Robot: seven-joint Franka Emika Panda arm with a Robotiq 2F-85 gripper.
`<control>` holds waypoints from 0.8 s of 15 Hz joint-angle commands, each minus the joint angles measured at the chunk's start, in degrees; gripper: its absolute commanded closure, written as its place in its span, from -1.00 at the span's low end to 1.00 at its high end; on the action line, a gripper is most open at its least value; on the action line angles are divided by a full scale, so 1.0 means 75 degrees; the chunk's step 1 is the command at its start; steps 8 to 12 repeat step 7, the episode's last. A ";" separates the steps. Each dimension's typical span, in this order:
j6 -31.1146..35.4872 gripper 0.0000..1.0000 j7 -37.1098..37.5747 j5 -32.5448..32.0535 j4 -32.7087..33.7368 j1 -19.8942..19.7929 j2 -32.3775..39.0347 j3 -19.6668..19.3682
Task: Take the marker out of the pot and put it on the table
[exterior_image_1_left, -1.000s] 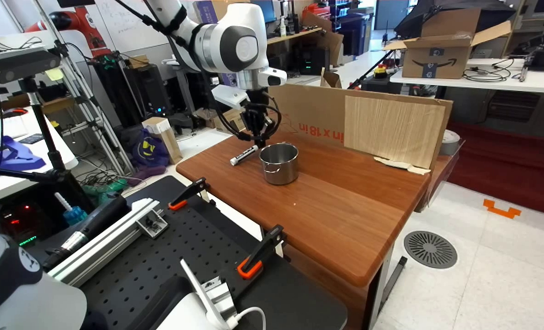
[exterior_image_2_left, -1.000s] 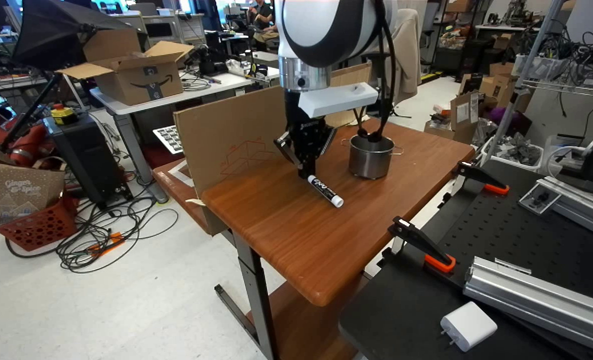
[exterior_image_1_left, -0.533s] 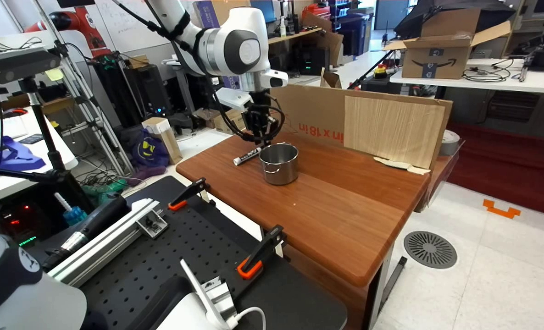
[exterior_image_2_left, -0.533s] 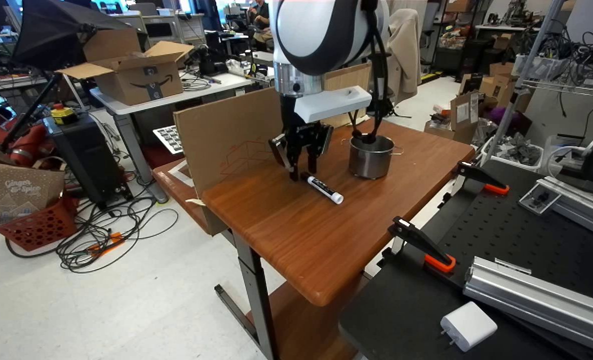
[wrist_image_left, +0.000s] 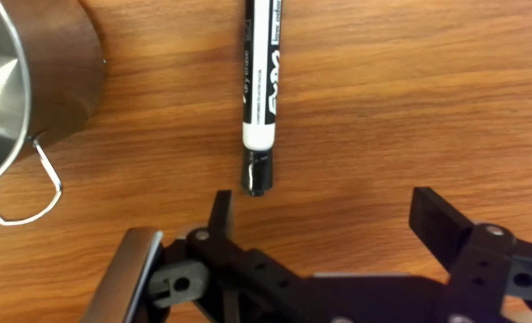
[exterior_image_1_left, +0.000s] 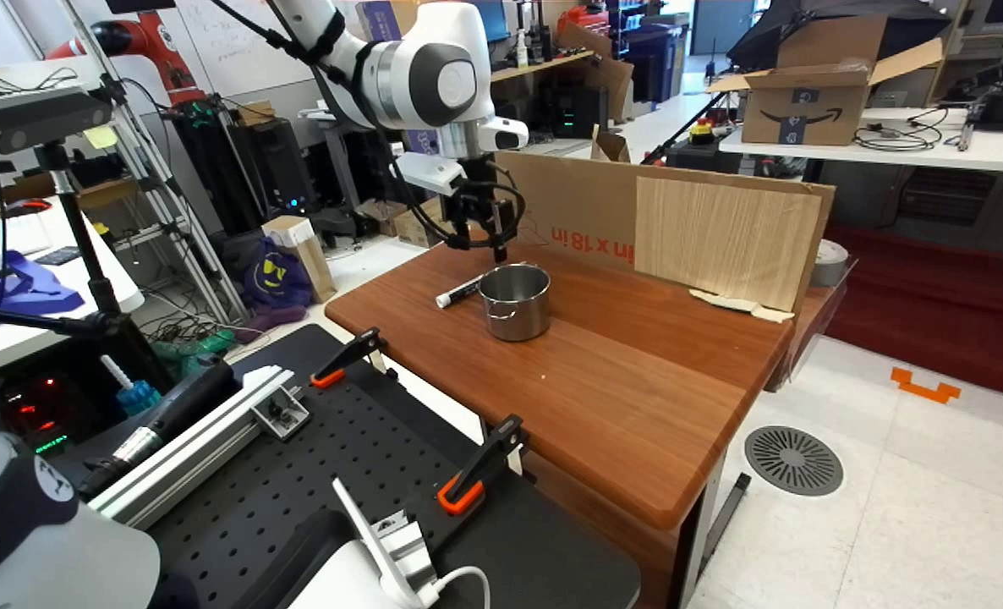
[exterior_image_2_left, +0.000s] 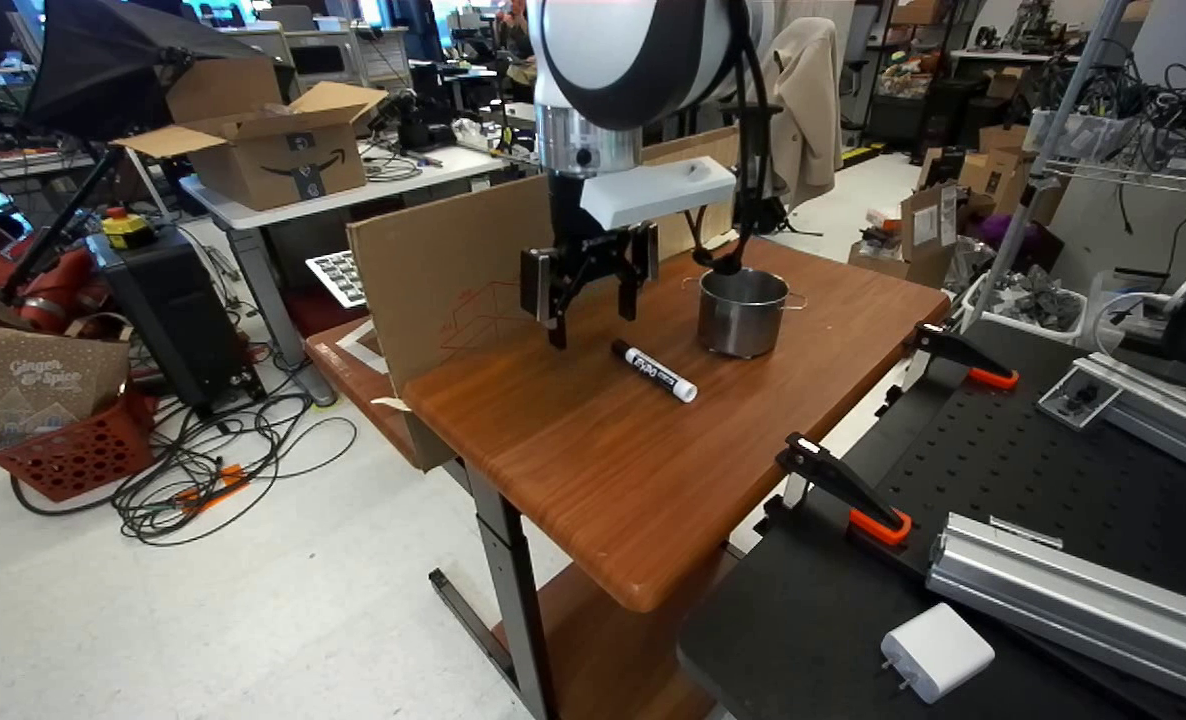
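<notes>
Reddish-brown wood, smooth and streaked with fine darker grain, tops the desk [exterior_image_2_left: 593, 480] in a cluttered room. On it lies the marker [exterior_image_2_left: 655, 371], flat, outside the pot [exterior_image_2_left: 740, 318] and near it, the two apart. The marker is a slim, straight cylinder: a black label with white lettering wraps its barrel, one end is white, and the other is glossy black beyond a white collar. The pot stands upright, a short cylinder of shiny silver metal with a bright rim and thin wire loops for handles [wrist_image_left: 60, 187]. Above the desk hangs the gripper [wrist_image_left: 322, 195], black and angular, its two blunt fingers [wrist_image_left: 438, 224] spread wide apart; in the wrist view the marker's black end points toward it. Upright along one edge of the desk stands a tan cardboard panel [exterior_image_2_left: 418, 270] with red printed lines. Beside the desk sits a black board [exterior_image_1_left: 366, 440] dotted with round holes, with black-and-orange clamps [exterior_image_2_left: 838, 480] along its edge.
</notes>
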 commanded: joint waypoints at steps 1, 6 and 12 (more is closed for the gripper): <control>-0.0053 -1.00 -0.0451 0.0166 -0.0540 -0.0070 -0.0791 0.0193; -0.0084 -1.00 -0.0287 0.0068 -0.0492 0.0034 -0.0980 0.0155; -0.0080 -1.00 -0.0287 0.0069 -0.0485 0.0034 -0.0924 0.0142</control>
